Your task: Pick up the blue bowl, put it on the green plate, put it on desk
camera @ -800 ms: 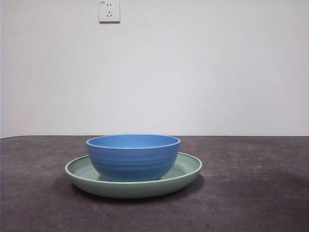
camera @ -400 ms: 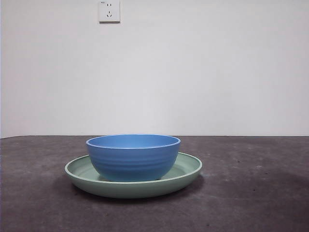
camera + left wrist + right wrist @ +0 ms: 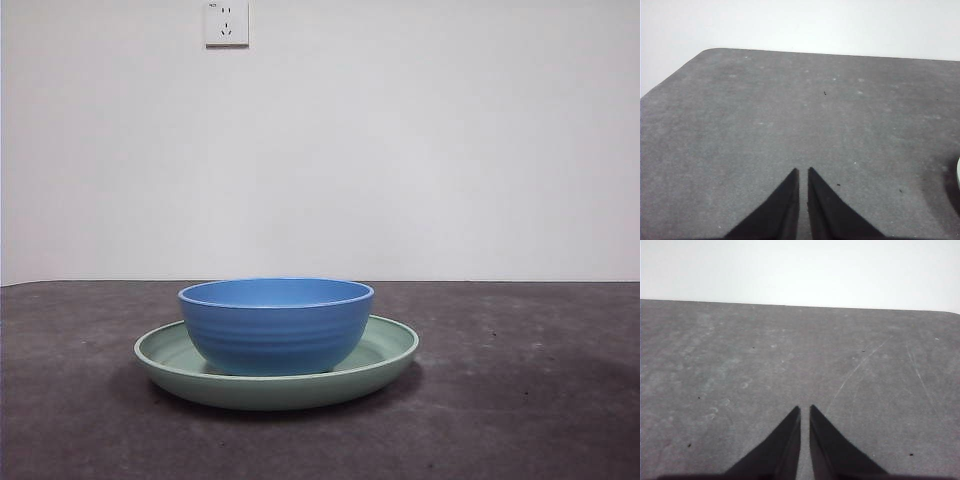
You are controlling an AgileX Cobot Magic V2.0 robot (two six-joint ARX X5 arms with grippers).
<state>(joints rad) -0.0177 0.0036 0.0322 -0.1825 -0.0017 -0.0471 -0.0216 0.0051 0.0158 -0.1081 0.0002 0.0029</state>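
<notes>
Two dishes sit stacked at the middle of the front view: the blue bowl (image 3: 276, 325) stands upright inside the green plate (image 3: 392, 345), its base on the plate's floor, its rim level. Plate rim shows at the front and sides of the bowl, wider at 3 o'clock and 9 o'clock. The plate rests flat on the desk (image 3: 540, 400).

Desk surface: dark grey-brown, rough, speckled with pale flecks. A soft shadow lies under the plate, and a fainter dark patch at about 4 o'clock from it near the frame's side.

Room: a plain white wall (image 3: 420, 150) rises behind the desk's far edge. A white wall socket (image 3: 226, 22) is fixed high up, at about 11 o'clock from the bowl.

My left gripper (image 3: 803, 172) hangs over bare desk, jaws clenched nearly together with only a thin slit between the tips, grasping nothing. A sliver of the plate's pale rim shows at the edge of that wrist view. A rounded desk corner and white wall lie beyond.

My right gripper (image 3: 805, 410) is likewise pressed close, empty, over bare desk marked with fine pale scratches (image 3: 860, 367) and small dark specks. Neither arm shows in the front view.
</notes>
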